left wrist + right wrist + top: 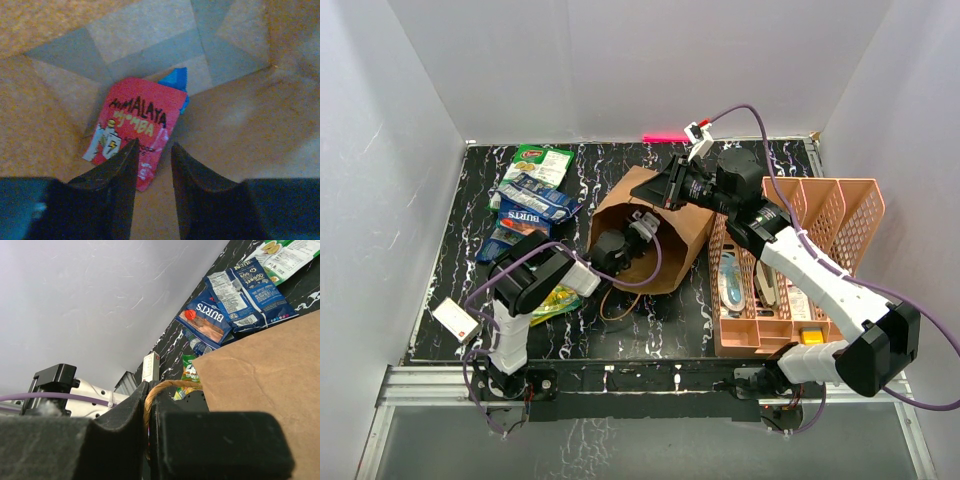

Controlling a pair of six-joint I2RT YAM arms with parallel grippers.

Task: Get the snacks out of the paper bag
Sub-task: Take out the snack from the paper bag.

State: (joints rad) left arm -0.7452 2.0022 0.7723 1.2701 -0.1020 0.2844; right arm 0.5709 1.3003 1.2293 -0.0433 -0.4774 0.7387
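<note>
left pincer (153,145), narrowly parted, over red "himalaya" packet (140,117) inside paper bag (45,130); right pincer (149,390) pinches handle (170,384); "burts" packet (207,322) outside.

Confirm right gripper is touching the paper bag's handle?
Touching. Right wrist view shows the paper bag's handle pinched between the right gripper's shut jaws.

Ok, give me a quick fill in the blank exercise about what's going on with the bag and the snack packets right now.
1. The left gripper reaches inside the brown paper ____.
2. The red packet partly covers a second packet, coloured ____.
3. The right gripper is shut on a twisted rope ____.
4. In the top view, the BURTS packet lies on the ____ half of the table.

Missing words: bag; blue; handle; left.
</note>
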